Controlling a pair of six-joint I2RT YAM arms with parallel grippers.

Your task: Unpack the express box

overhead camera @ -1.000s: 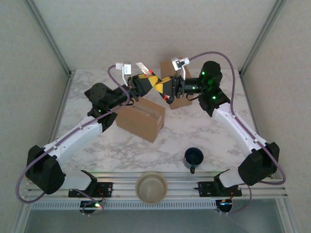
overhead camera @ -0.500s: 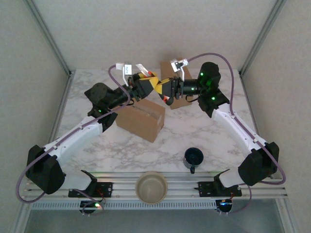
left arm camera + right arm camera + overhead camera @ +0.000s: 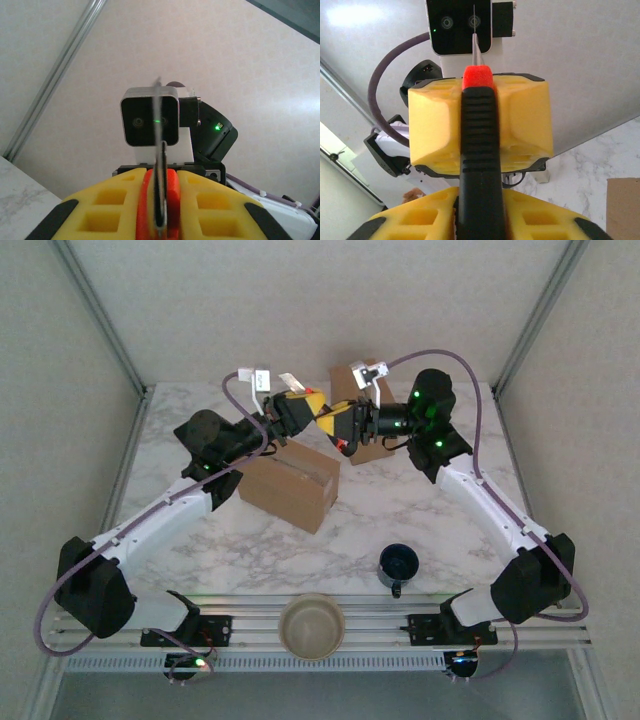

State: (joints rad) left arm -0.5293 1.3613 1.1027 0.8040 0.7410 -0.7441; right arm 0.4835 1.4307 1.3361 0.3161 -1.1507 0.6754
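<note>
A closed brown cardboard express box [image 3: 288,483] lies on the marble table below my left gripper. Both grippers meet in the air above it, end to end, on one utility knife [image 3: 329,421]. My left gripper [image 3: 306,410] is shut on the knife's front end: the red body and thin metal blade [image 3: 160,165] sit pinched between its yellow fingers [image 3: 100,210]. My right gripper [image 3: 347,424] holds the ribbed black handle [image 3: 479,150] between its yellow fingers [image 3: 415,222], which lie close against both sides.
A second brown box [image 3: 374,446] stands behind the right gripper. A dark blue mug [image 3: 398,565] sits front right, and a beige bowl [image 3: 311,625] rests at the near edge between the arm bases. Grey walls with metal rails close in the table.
The left gripper has kept its hold at the same place on the knife. Both arms stay raised over the box, which has not moved.
</note>
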